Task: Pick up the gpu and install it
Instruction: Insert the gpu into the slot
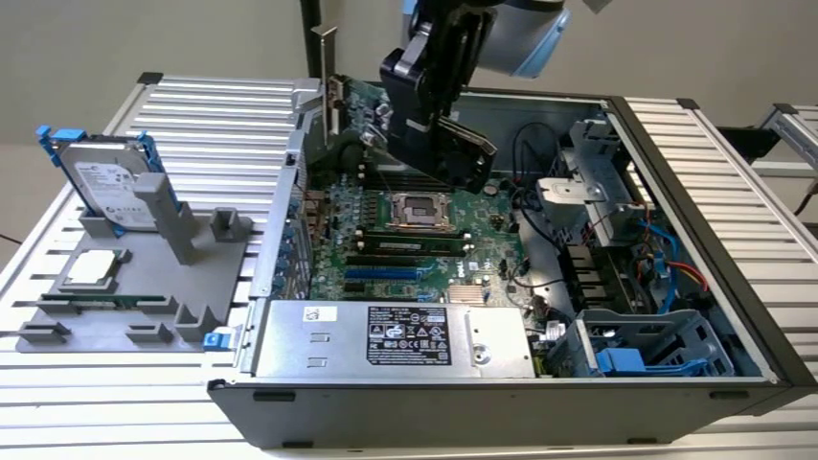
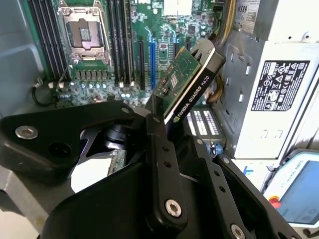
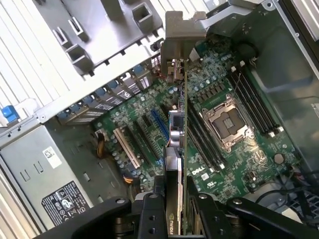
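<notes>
Within the gripper, one gpu

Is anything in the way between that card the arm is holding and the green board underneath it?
Nothing visible. The gripper holds the gpu in the air above the motherboard, and the expansion slots below it look bare.

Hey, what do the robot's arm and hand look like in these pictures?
The hand is matte black, built from flat angular links and broad rounded plates, fastened with round silver screws. In the exterior view, the arm above it is a thick rounded body in pale blue and grey.
</notes>
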You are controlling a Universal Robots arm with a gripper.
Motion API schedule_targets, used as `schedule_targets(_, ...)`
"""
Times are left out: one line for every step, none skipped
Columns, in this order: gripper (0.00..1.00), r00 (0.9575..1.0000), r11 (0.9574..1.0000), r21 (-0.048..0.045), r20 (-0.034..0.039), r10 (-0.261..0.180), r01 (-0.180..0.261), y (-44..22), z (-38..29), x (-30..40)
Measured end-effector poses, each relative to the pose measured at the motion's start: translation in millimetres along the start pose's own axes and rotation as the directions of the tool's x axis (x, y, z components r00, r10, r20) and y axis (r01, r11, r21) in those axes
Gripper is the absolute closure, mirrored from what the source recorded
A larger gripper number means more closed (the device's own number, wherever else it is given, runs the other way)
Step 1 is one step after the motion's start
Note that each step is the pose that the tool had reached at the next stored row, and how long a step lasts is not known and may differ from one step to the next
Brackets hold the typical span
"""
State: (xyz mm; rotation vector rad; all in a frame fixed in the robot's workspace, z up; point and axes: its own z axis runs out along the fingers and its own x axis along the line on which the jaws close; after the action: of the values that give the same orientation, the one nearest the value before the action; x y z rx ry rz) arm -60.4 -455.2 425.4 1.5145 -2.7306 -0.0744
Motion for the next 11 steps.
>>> schedule_targets(1.00, 1.0000, 1.0000, -0.0001, -0.0004, -0.009, 0.009, 0.0, 0.0, 0.0)
schedule_targets(1.00, 0.9998, 0.9998, -0.0002, -0.0009, -0.018, 0.018, 0.0, 0.0, 0.0)
schedule_targets(1.00, 0.9996, 0.9996, -0.0002, -0.0013, -0.026, 0.026, 0.0, 0.0, 0.0)
schedule_targets(1.00, 0.9994, 0.9994, -0.0003, -0.0018, -0.036, 0.036, 0.0, 0.0, 0.0)
schedule_targets(1.00, 0.9990, 0.9990, -0.0004, -0.0022, -0.045, 0.045, 0.0, 0.0, 0.0)
schedule_targets(1.00, 0.9986, 0.9986, -0.0005, -0.0027, -0.054, 0.054, 0.0, 0.0, 0.0)
schedule_targets(1.00, 0.9980, 0.9980, -0.0006, -0.0031, -0.062, 0.062, 0.0, 0.0, 0.0)
schedule_targets(1.00, 0.9974, 0.9974, -0.0007, -0.0036, -0.071, 0.071, 0.0, 0.0, 0.0)
schedule_targets(1.00, 0.9968, 0.9968, -0.0007, -0.0040, -0.080, 0.080, 0.0, 0.0, 0.0)
schedule_targets(1.00, 0.9961, 0.9961, -0.0008, -0.0045, -0.088, 0.088, 0.0, 0.0, 0.0)
schedule_targets(1.00, 0.9953, 0.9953, -0.0009, -0.0049, -0.097, 0.097, 0.0, 0.0, 0.0)
